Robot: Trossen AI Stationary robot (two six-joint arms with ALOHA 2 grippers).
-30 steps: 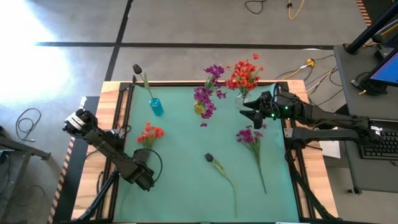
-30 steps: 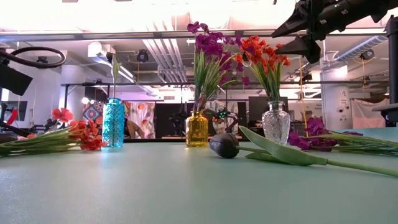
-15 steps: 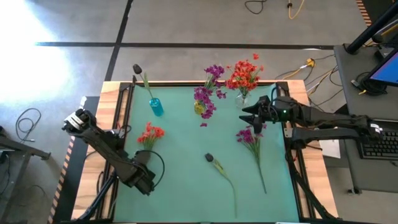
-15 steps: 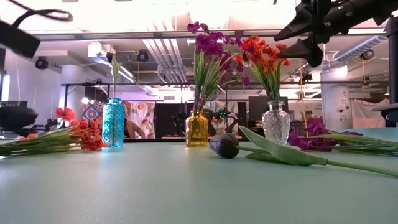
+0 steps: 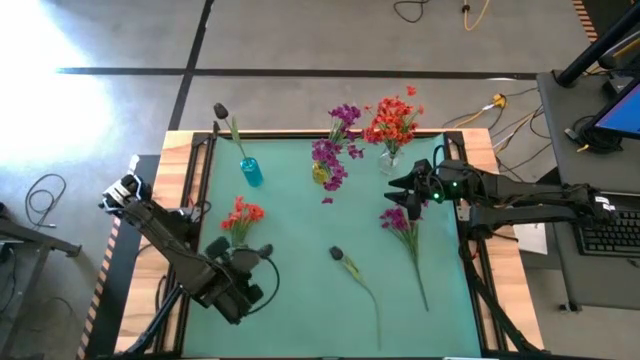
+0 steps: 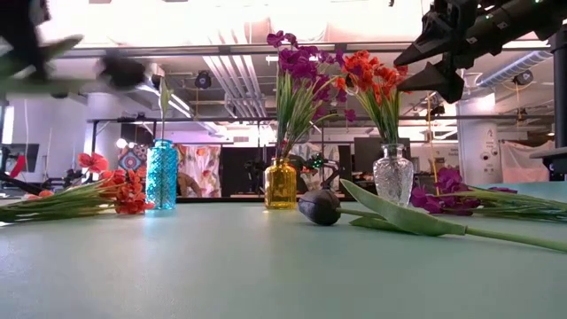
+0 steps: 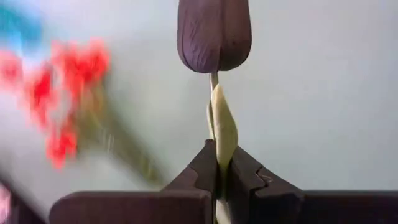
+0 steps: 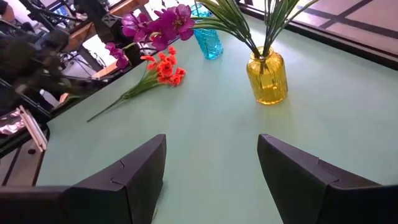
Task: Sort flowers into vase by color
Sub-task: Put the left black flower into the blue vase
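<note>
I had the green table (image 5: 300, 300) under both arms. My left gripper (image 5: 252, 262) hung over the near-left part of it, and its jaws were clamped on the pale stem of a dark-budded flower (image 7: 214, 34). In the left wrist view the stem ran up from between the fingers (image 7: 199, 168), with the bud standing clear beyond the tips. A loose orange-red flower (image 5: 240, 213) lay on the table just beyond those jaws, apart from them.

My right gripper (image 5: 400, 190) hovered above the far-right part of the table. Its jaws were spread wide with nothing between them, as the right wrist view showed (image 8: 211, 146). A loose purple flower (image 5: 403, 218) lay on the table just below and beside those open jaws, its stem trailing towards the near edge.

Beyond the right jaws stood three vases in a row. The clear vase (image 5: 388, 155) was nearest them and held orange-red flowers (image 5: 392, 120). The yellow vase (image 8: 267, 78) came next, holding purple flowers (image 5: 340, 120). The blue vase (image 5: 250, 170) was farthest off, with one dark-budded stem (image 5: 220, 110) in it.

Between the two grippers, well apart from both, a second dark-budded flower (image 5: 338, 253) lay flat on the table.
</note>
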